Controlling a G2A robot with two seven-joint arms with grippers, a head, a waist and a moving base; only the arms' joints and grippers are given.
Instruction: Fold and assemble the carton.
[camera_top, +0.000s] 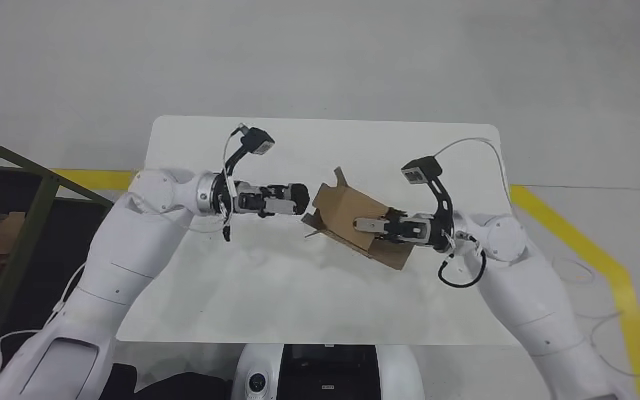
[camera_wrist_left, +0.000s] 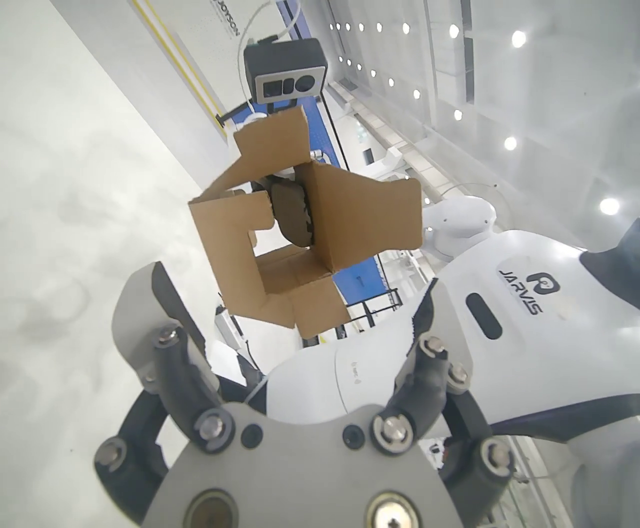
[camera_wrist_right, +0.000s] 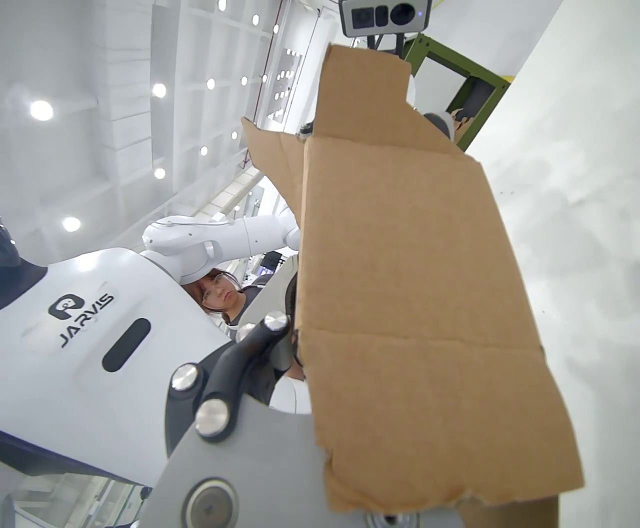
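Observation:
A brown carton (camera_top: 345, 210), partly folded with its flaps open, hangs above the middle of the white table (camera_top: 300, 290). My right gripper (camera_top: 368, 226) is shut on one of its walls. In the right wrist view that wall (camera_wrist_right: 400, 250) shows its broad flat side beside one finger (camera_wrist_right: 286, 300); the other finger is hidden behind the cardboard. My left gripper (camera_top: 303, 196) is open, level with the carton's open end and a short way off it. The left wrist view looks into the carton (camera_wrist_left: 360, 220), where a dark pad (camera_wrist_left: 290, 215) of the right gripper shows inside.
A dark green frame (camera_top: 40, 200) stands off the table's left side. Yellow floor tape (camera_top: 560, 215) runs past the right edge. The tabletop under and in front of the carton is bare white.

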